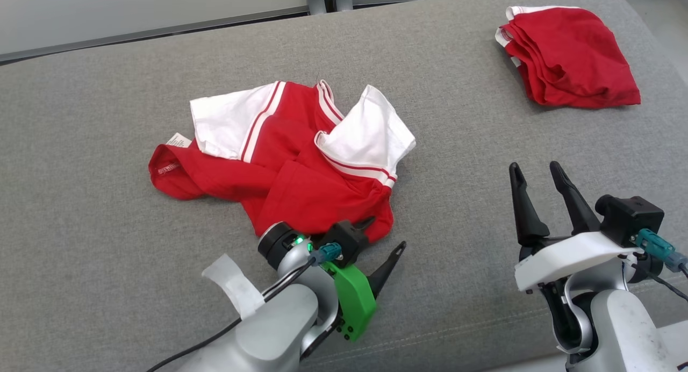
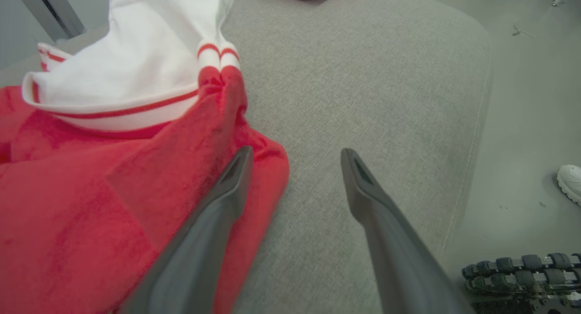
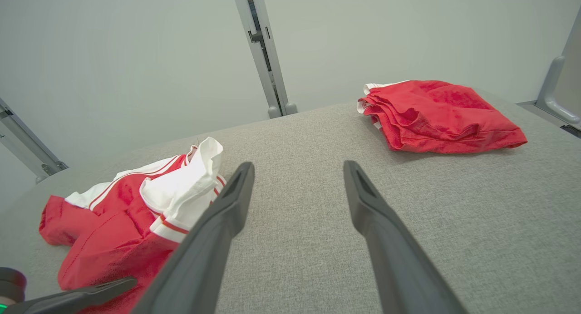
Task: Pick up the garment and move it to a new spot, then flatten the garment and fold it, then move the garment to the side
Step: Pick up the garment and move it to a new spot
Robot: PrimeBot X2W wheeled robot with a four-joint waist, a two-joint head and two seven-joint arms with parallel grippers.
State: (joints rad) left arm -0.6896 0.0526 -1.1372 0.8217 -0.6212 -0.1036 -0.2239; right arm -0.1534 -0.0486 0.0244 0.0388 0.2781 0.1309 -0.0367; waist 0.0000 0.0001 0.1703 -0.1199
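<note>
Left tool (image 1: 386, 235) spread open, gripping nothing; one finger (image 2: 229, 191) over the hem of the shirt (image 1: 290, 162), the other over bare cushion (image 1: 107, 254). Right tool (image 1: 535, 167) open, empty, well right of shirt. Shirt crumpled mid-cushion, red and white. Folded red garment (image 1: 570, 55) at far right corner.

Matt cloth garment (image 1: 301, 194), perhaps woven cushion (image 1: 107, 119)

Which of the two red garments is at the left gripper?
The crumpled red-and-white shirt in the middle: the open left gripper straddles its near edge. The folded red garment lies apart at the far right corner.
</note>
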